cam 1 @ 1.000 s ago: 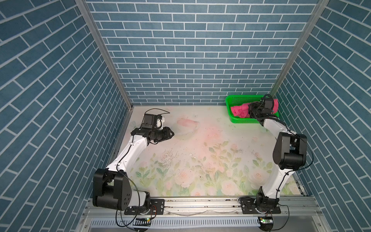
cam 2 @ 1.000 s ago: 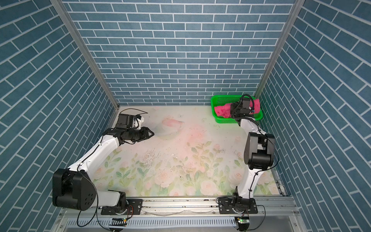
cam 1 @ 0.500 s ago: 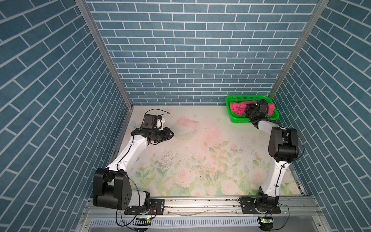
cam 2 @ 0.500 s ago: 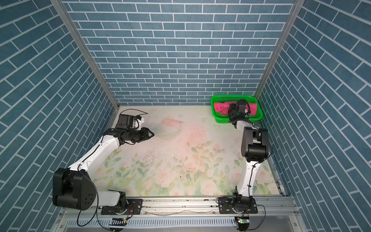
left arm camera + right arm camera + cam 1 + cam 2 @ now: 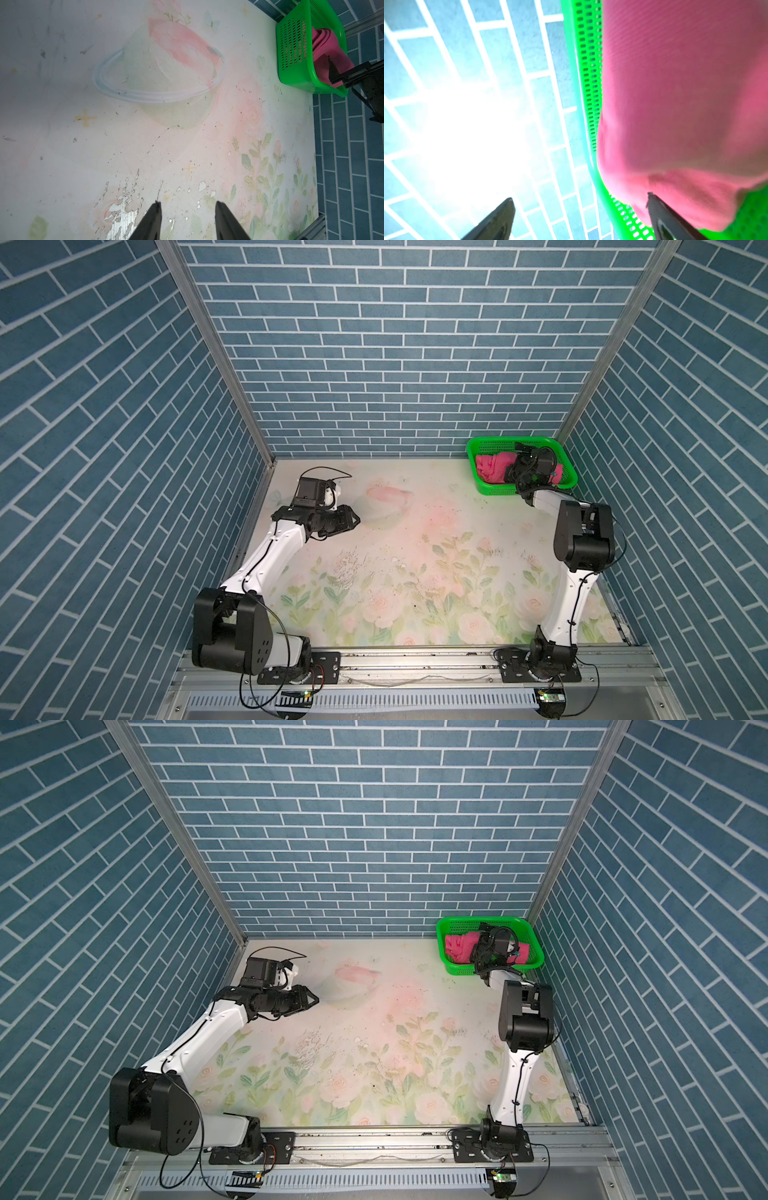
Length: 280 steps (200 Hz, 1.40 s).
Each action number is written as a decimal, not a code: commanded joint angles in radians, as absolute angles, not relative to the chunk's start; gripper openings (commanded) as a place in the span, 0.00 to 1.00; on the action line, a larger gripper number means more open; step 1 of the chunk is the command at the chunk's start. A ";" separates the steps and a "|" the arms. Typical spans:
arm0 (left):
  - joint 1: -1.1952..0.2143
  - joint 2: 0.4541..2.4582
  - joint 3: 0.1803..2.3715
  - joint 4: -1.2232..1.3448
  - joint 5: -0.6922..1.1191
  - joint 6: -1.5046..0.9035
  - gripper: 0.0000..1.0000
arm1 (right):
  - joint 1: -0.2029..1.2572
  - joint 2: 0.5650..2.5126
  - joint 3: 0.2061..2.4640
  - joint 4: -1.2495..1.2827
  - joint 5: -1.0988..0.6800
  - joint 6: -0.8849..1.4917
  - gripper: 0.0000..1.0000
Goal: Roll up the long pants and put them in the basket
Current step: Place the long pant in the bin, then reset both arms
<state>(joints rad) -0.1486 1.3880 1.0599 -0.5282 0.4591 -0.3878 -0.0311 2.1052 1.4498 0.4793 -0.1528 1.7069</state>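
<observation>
Long pants [image 5: 491,466]: pink bundle inside the green basket [image 5: 509,440], upper right in both top views, at the desk's [image 5: 415,539] far corner by the walls.
Right hand [image 5: 580,205]: wide, astride the basket rim, gripping nothing.
Left hand [image 5: 188,207]: half-spread, empty, over open desk at centre left.

Evenly bright, right wrist glare, blur

The magenta-pink soft cloth long pants [image 5: 490,466] lie inside the green perforated plastic basket [image 5: 498,490]. The basket stands in the far right corner of the flower-printed surface [image 5: 415,556], near the blue brick-patterned back wall [image 5: 395,364]. The right jaws hang over the basket and the pants, while the left jaws hover above the surface's far left part, well apart from the basket.
</observation>
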 commanded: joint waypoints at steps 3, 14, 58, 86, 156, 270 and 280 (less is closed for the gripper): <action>-0.142 1.393 1.109 -0.557 0.421 -0.376 0.47 | -0.031 1.954 1.455 0.406 -0.222 1.620 0.99; -0.141 1.386 1.121 -0.560 0.407 -0.374 0.47 | -0.028 1.877 1.430 0.346 -0.256 1.564 0.99; -0.141 1.286 1.151 -0.554 0.164 -0.327 0.56 | 0.001 1.533 1.396 -0.204 -0.410 0.910 0.99; -0.141 1.171 1.026 -0.416 -0.233 -0.271 0.69 | 0.020 1.390 1.191 -0.436 -0.138 0.613 0.99; -0.140 0.924 0.135 0.833 -0.390 -0.041 1.00 | -0.014 1.187 0.491 0.385 0.021 0.161 0.99; -0.047 1.493 0.195 1.270 -0.261 -0.070 1.00 | -0.042 1.538 0.388 0.868 -0.050 0.028 0.99; -0.053 1.520 0.198 1.318 -0.235 -0.038 1.00 | -0.046 1.527 0.392 0.845 -0.027 0.033 0.99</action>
